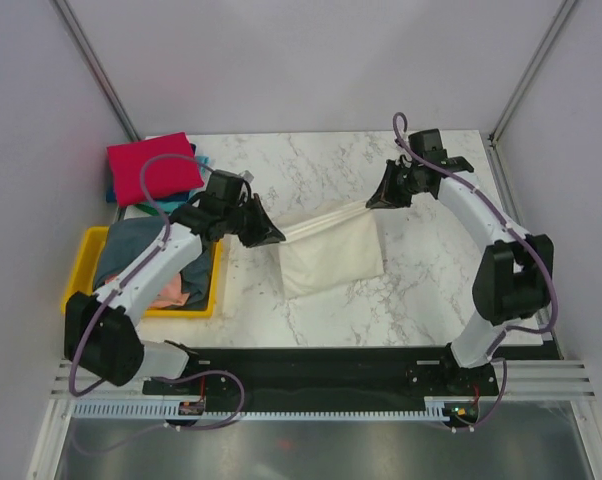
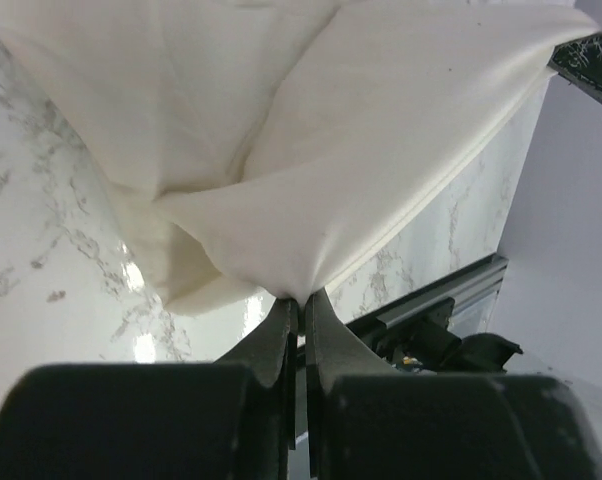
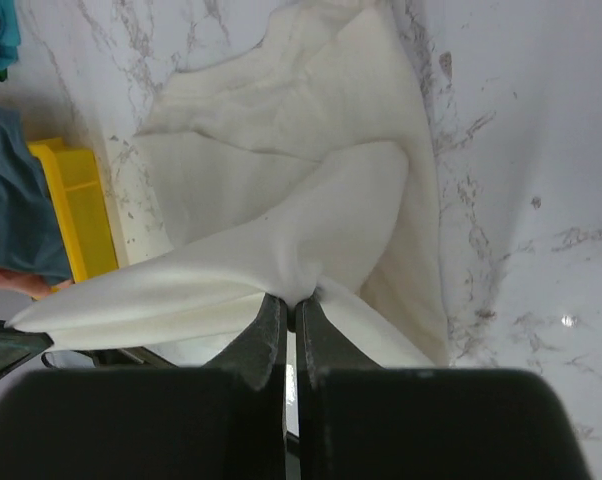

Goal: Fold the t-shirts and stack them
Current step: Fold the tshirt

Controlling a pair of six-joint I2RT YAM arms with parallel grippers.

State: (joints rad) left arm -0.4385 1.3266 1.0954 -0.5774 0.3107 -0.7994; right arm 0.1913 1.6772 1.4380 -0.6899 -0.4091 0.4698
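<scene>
Cream-white t-shirt [image 1: 336, 258] sags onto the marble table [image 1: 431, 275]. Left gripper [image 1: 274, 236] pinches one end of its taut edge, right gripper [image 1: 373, 201] the other.

The top camera looks steeply down from high behind the near edge, far enough off to take in the whole desk [image 1: 431, 270]. Each wrist camera sits close behind its own fingers and looks along them. The one at the left pincer [image 2: 299, 298] faces right, and the one at the right pincer [image 3: 291, 298] faces left toward the yellow tray [image 3: 81, 215]. All three views share the cream shirt [image 1: 331, 262]. The top and right wrist views also share the tray.
</scene>
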